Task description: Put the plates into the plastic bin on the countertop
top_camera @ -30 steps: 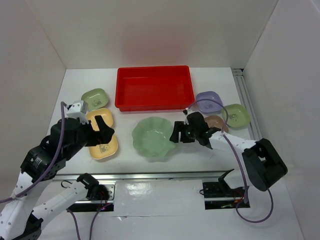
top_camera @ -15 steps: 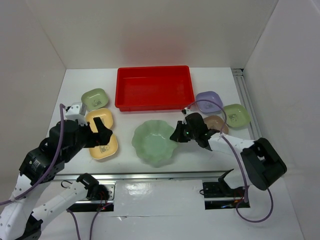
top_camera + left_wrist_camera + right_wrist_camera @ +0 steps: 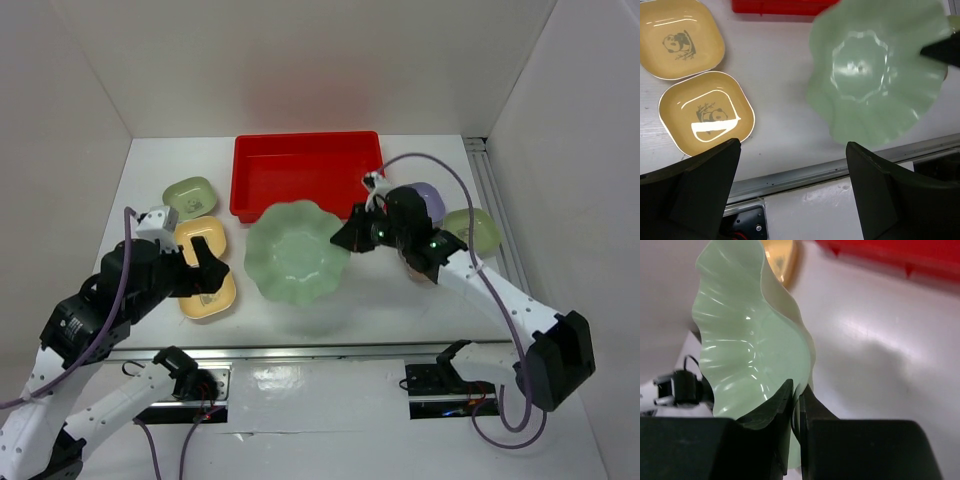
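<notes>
Lifted since a second ago, the large green plate (image 3: 297,252) hangs tilted by the red bin (image 3: 310,172). Right jaws pinch its rim, narrow; left jaws stand wide, empty.

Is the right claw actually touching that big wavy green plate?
Touching. The right wrist view shows the right gripper pinching the rim of the green plate.

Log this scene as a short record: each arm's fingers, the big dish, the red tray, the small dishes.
right fingers: shut on the rim of the big green dish
big green dish: held off the table, just in front of the red tray
red tray: no dish visible inside
left fingers: open, holding nothing, above two yellow dishes
yellow dishes: flat on the table
</notes>
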`<action>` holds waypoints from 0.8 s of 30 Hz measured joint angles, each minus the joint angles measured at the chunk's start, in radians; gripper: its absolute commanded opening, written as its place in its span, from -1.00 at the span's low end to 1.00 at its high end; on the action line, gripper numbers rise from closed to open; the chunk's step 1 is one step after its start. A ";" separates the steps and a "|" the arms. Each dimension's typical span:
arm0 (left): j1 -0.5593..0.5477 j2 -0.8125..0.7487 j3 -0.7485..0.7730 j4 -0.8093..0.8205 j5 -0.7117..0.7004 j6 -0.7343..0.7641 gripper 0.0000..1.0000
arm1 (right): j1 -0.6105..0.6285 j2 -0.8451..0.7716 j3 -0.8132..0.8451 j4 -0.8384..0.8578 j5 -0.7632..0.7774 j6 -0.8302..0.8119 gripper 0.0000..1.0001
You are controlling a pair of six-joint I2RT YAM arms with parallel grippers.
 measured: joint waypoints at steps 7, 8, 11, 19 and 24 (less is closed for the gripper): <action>0.000 -0.001 -0.014 0.015 0.120 0.000 1.00 | -0.115 0.272 0.360 0.014 -0.023 -0.035 -1.00; 0.000 -0.006 -0.018 0.018 0.142 0.000 1.00 | -0.138 0.322 0.407 0.020 -0.023 -0.035 -1.00; 0.000 -0.033 -0.037 0.027 0.195 0.000 1.00 | -0.205 0.475 0.543 0.036 -0.024 -0.026 -1.00; 0.000 -0.046 -0.062 0.031 0.251 0.002 1.00 | -0.335 0.844 0.766 0.172 -0.078 0.036 -1.00; 0.000 -0.045 -0.085 0.036 0.252 0.006 1.00 | -0.367 1.023 0.840 0.193 -0.087 0.058 -0.98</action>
